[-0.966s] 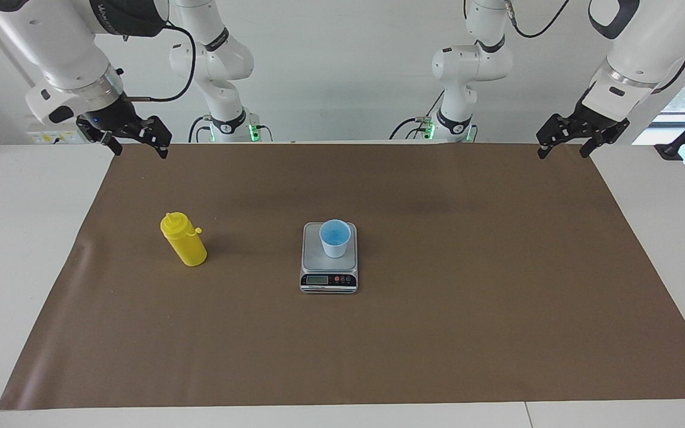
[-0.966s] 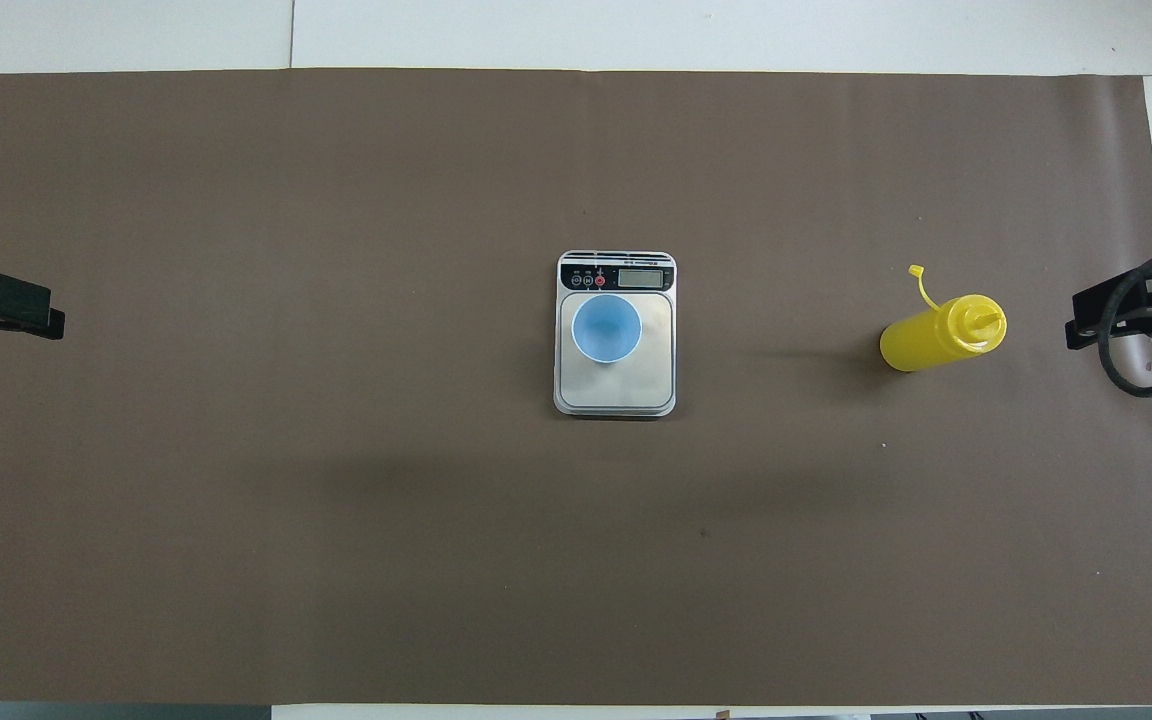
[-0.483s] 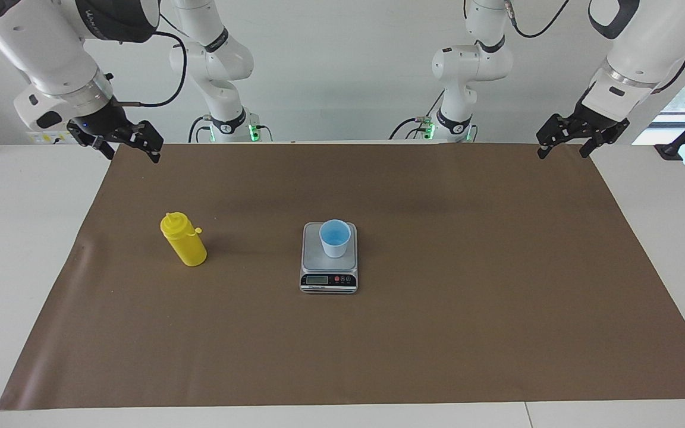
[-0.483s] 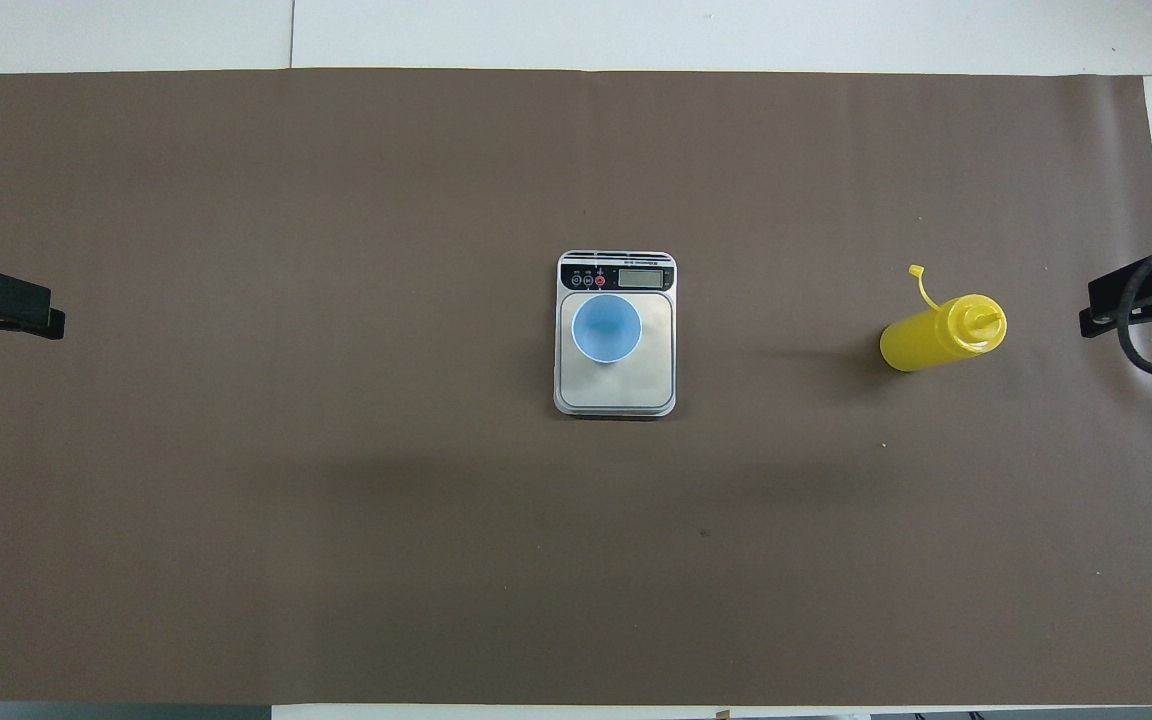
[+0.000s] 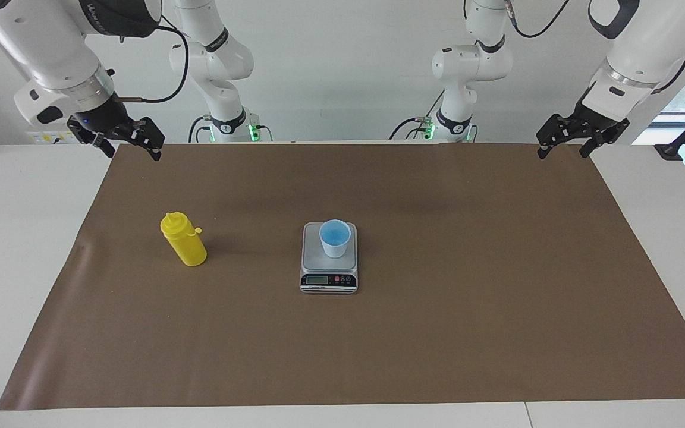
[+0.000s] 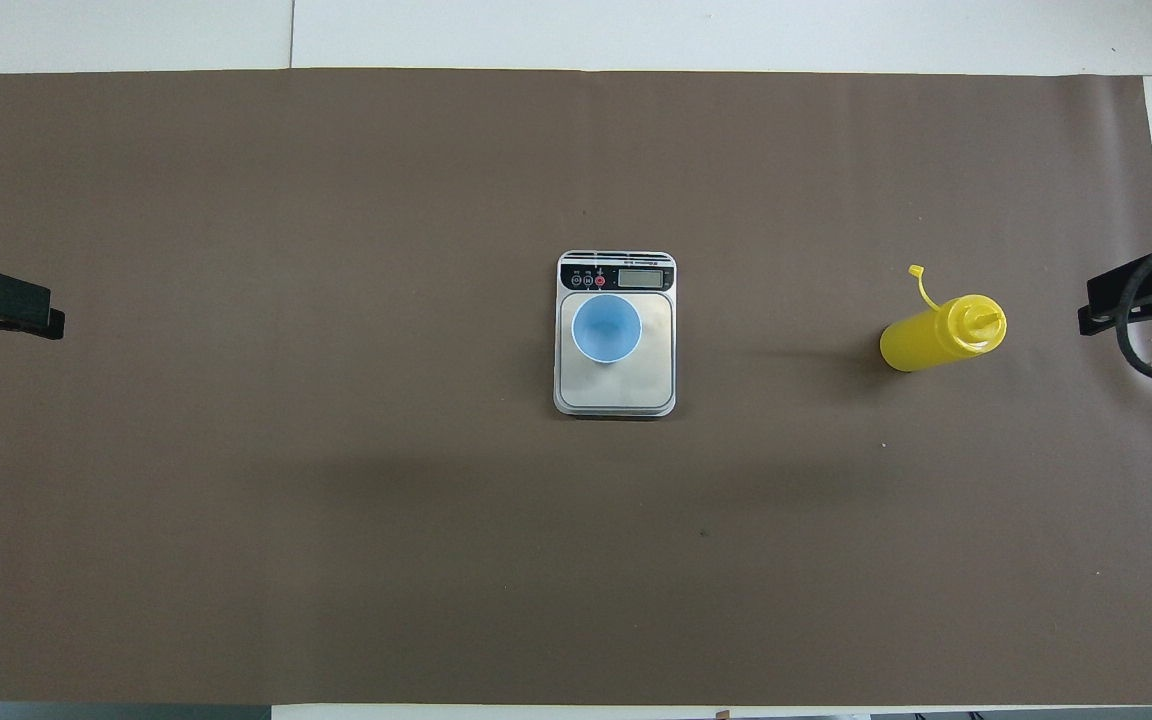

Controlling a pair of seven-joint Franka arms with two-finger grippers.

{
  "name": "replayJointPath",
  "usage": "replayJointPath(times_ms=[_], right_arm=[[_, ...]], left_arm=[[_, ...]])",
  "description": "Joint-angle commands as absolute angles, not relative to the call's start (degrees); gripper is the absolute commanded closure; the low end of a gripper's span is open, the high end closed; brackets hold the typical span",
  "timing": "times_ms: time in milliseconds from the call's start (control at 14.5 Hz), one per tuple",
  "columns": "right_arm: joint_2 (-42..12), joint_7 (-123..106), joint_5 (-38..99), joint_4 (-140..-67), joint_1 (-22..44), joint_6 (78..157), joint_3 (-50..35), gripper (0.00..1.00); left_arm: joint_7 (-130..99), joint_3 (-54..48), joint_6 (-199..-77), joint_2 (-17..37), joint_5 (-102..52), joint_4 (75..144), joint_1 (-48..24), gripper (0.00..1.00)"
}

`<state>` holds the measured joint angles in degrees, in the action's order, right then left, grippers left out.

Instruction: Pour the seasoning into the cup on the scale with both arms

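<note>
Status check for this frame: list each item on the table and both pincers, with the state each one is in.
Seasoning bottle: upright on the brown mat, cap off and hanging by its tether, untouched.
Cup: upright on the scale's plate, nothing seen inside.
Scale: flat on the mat, display not readable.
Right pincer: open, empty, over the mat's edge at its own end.
Left pincer: open, empty, arm waiting.

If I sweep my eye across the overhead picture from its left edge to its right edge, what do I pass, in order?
Left gripper → blue cup standing on the scale → yellow seasoning bottle → right gripper, all over a brown mat.
</note>
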<state>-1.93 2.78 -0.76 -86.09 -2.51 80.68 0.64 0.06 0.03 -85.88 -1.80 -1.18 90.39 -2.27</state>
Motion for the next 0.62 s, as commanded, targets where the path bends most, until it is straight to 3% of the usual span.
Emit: replayJointPath(times_ms=[0, 552], right_arm=[[-1.4, 1.8, -1.1, -87.8, -2.5, 82.8, 1.1, 0.00], [-1.8, 1.8, -1.2, -89.2, -3.8, 84.0, 0.2, 0.00]], left_arm=[[0.7, -0.1, -85.2, -2.0, -1.7, 90.4, -1.8, 0.00], [0.7, -0.1, -85.2, -2.0, -1.7, 90.4, -1.8, 0.00]])
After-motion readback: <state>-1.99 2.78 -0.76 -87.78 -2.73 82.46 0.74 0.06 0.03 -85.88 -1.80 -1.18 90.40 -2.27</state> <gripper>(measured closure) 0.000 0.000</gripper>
